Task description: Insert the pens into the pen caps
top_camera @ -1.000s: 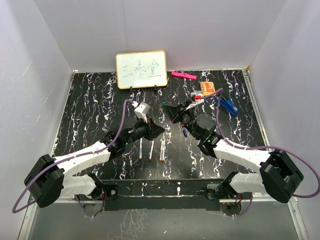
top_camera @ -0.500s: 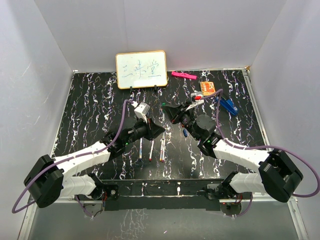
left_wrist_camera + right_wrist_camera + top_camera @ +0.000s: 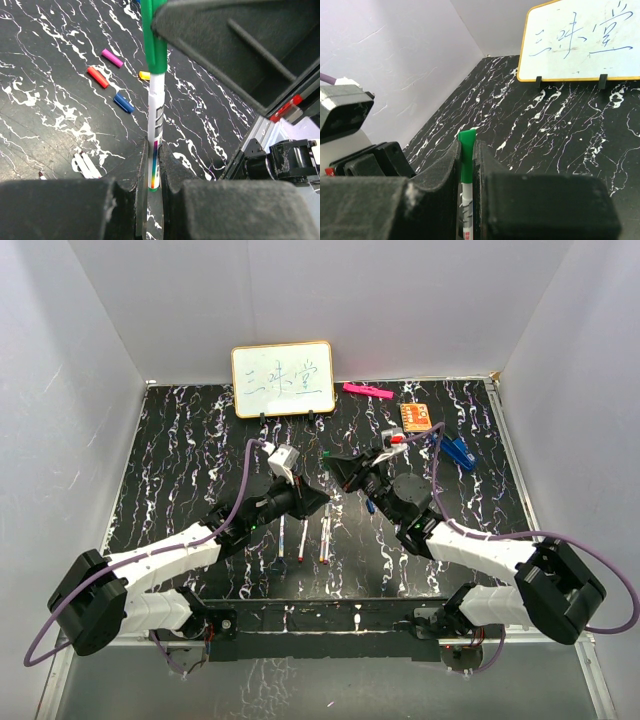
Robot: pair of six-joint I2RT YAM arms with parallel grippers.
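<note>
From above, a white-faced, wood-framed whiteboard (image 3: 283,379) stands at the far edge of the black white-veined tabletop (image 3: 180,460). The left gripper (image 3: 320,502) and the right gripper (image 3: 336,464) meet nose to nose just in front of the whiteboard, a little to its right. What they hold is too small to read here apart from a green speck. Four loose white pens (image 3: 303,537) lie side by side nearer the arm bases, further out from the whiteboard than the grippers. In the left wrist view, the left gripper's two fingers are clamped on the lower barrel of a slim white-barrelled pen (image 3: 154,165), which stands upright between them. Its upper end is inside a green plastic cap (image 3: 154,47), and that cap disappears into the black body of the right gripper above. On the tabletop behind lie four short loose caps (image 3: 123,103) in purple, red, blue and yellow, apart from one another. In the right wrist view, with the whiteboard up and to the right, the right gripper's fingers are pinched together on the green plastic cap, and the white barrel emerges below it. The step in hand looks like capping the green pen. The cap is over the tip, but I cannot tell whether it is fully seated. The next move calls for a straight push along the pen's axis with both grips firm, then letting go with one side.
</note>
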